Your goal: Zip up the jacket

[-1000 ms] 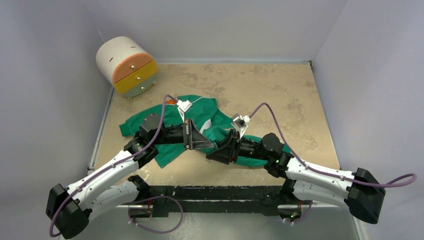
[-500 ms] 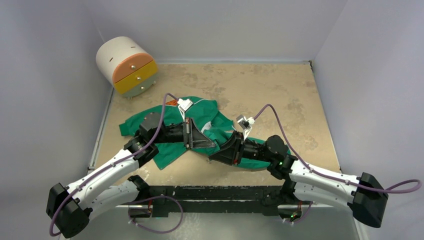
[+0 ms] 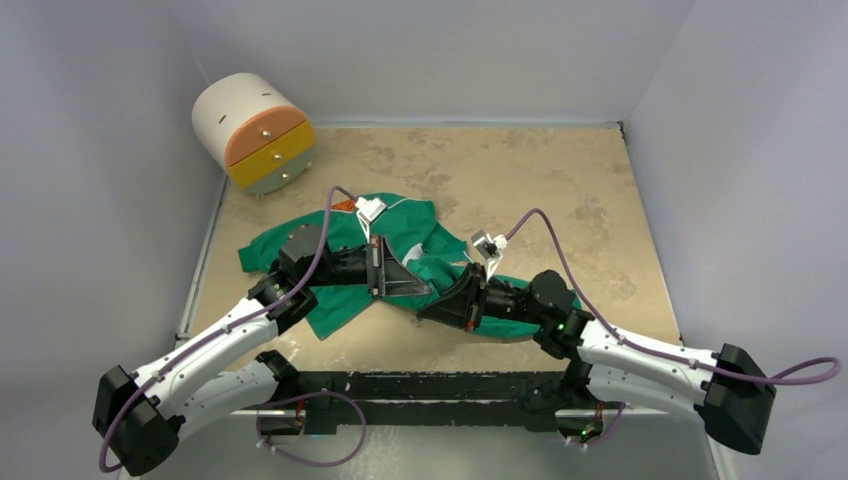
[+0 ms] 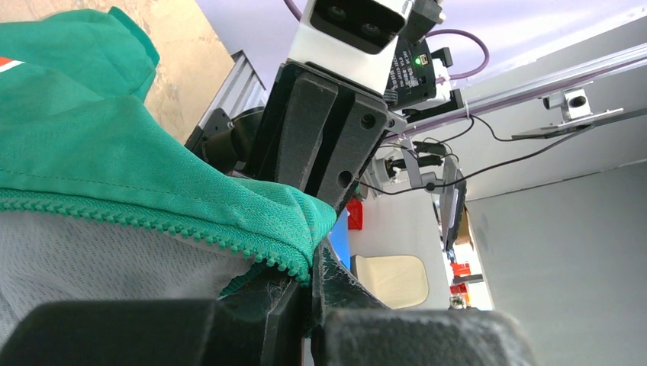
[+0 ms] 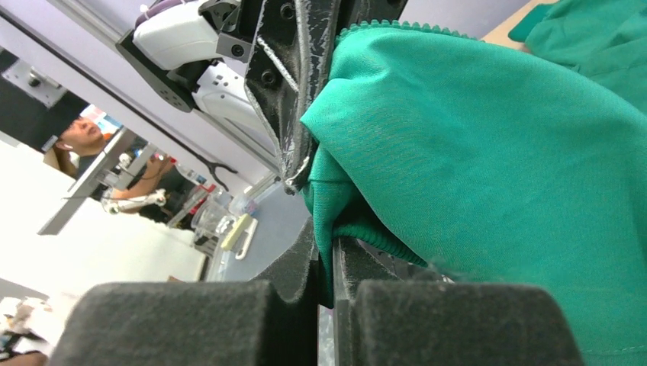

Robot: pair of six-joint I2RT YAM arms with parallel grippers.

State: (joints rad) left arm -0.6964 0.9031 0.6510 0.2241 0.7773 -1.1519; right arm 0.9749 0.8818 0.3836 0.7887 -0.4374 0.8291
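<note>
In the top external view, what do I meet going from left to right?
Round drawer unit, left wrist camera, right wrist camera. The green jacket spans across both cameras, so I leave it out.

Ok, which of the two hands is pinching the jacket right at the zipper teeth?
The left hand: the toothed edge and grey lining of the jacket run into its shut grip. The right hand pinches a plain green fold.

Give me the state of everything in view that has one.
jacket, rumpled on the table, zip teeth unjoined at the held edge
left gripper, shut on the jacket's zipper edge
right gripper, shut on a jacket fold
drawer unit, all three drawers shut
</note>
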